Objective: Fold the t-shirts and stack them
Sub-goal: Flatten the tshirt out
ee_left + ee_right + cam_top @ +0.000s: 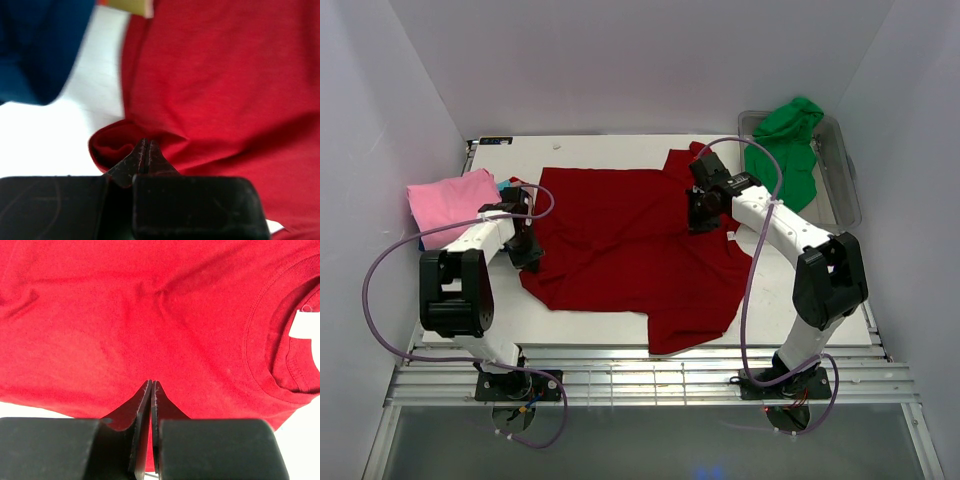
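Got the red t-shirt (620, 240) spread across the middle of the tabletop (590, 325), lying between both arms. Looks like the left end effector (145, 150) pressed together on a rolled-up bit of its edge, with red cloth filling everything ahead and to its right, and bare white surface to its left. Also catching a blue t-shirt (35, 50) ahead-left of it, apart from the red one, and a pink t-shirt (450, 200) out past it to the left in the overhead view. Not so with the right end effector (151, 387): pinched shut on nothing above the red fabric, collar (260, 340) ahead and off to its right. Spotting a green t-shirt (785, 140) draped over the clear tub (845, 190) farther out to its right.
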{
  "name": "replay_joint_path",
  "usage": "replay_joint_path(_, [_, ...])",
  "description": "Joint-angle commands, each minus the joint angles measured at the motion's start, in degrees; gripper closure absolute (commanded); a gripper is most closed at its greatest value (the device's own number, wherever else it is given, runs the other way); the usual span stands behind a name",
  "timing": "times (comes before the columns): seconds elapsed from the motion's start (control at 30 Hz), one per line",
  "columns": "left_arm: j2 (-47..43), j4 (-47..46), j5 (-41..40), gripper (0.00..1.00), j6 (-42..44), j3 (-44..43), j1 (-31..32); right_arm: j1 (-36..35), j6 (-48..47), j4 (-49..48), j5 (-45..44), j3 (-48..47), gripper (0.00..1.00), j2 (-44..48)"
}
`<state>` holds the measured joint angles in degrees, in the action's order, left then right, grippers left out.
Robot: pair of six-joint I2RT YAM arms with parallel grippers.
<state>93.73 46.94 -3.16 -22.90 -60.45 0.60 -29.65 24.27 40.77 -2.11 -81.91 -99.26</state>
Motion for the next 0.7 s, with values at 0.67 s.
replay_joint_path(0.67, [-11.11,10.37,-7.22,1.0,-3.12,4.02,-0.43,-0.23,-0.37,-2.63,3.61,1.23,0.92,-1.2])
